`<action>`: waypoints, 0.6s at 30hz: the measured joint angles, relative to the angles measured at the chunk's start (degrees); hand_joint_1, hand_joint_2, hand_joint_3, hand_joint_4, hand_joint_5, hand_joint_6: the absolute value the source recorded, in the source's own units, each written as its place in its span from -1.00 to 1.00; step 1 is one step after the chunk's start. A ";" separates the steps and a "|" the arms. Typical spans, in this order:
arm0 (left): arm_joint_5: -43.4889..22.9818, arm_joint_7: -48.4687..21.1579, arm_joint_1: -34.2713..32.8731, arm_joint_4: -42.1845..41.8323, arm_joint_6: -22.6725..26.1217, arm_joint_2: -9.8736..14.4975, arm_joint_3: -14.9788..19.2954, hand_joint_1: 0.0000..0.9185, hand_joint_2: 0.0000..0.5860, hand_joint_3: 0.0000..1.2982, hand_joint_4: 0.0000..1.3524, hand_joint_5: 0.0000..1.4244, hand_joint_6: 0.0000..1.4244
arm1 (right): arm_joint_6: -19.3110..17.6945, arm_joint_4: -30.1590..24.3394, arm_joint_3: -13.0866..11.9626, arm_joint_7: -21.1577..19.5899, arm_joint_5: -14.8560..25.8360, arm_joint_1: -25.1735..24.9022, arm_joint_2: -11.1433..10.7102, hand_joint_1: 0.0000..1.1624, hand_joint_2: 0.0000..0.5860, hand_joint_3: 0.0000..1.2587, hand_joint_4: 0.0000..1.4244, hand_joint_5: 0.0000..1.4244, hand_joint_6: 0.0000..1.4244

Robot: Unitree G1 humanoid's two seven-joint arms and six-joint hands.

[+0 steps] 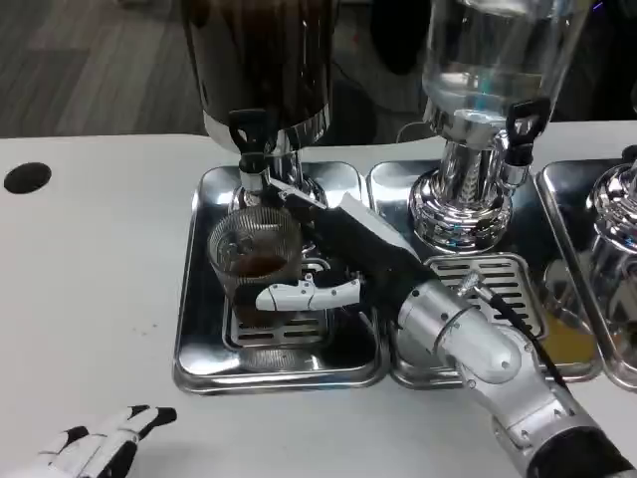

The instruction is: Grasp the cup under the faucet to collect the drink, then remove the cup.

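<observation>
The right hand (333, 274) reaches in from the near right and is wrapped around the cup (254, 264). One white finger lies across the near side of the glass, and the black part of the hand presses against its right side, so the cup is held. The cup is a clear ribbed glass. It stands upright on the grate of the left tray (199, 329), directly below the black-handled faucet (249, 139) of the dark drink dispenser (264, 60). A little brown drink sits in the bottom of the cup, and the level looks low. Whether liquid is running from the faucet right now is too small to tell.

To the right, a second dispenser (493, 50) with a clear tank stands on its own tray (478, 373), and the right forearm crosses above that tray's grate. The edge of a third tray shows at the far right. The left hand (100, 448) hovers over the white table (90, 289) at the near left, fingers spread and holding nothing, well apart from the trays.

The step in hand looks like collecting: the cup is grasped and placed under the faucet, and filling seems barely begun. The next move calls for keeping the cup steady and upright until enough drink is in it. Then it must be drawn toward the near side, low enough to clear the faucet and lifted over the tray rim without tilting.
</observation>
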 measured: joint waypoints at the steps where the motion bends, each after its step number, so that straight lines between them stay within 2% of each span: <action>1: 0.01 -0.12 -0.01 0.03 0.00 0.00 -0.01 -0.99 -0.75 -0.60 -0.73 -0.66 -0.78 | -0.06 0.18 0.01 -0.26 -0.07 0.00 0.05 0.41 -0.74 -0.90 -0.91 -0.82 -0.83; 11: -0.12 -0.45 0.03 0.08 0.00 -0.02 0.36 -0.99 -0.75 -0.56 -0.71 -0.64 -0.78 | -0.73 1.31 0.52 -2.32 -1.58 0.00 0.19 0.48 -0.77 -0.85 -0.86 -0.76 -0.76; 18: -0.11 -0.47 0.30 0.08 0.00 -0.04 0.37 -0.99 -0.73 -0.55 -0.69 -0.64 -0.77 | -1.04 1.82 0.60 -3.02 -2.13 0.00 0.52 0.49 -0.78 -0.74 -0.75 -0.67 -0.68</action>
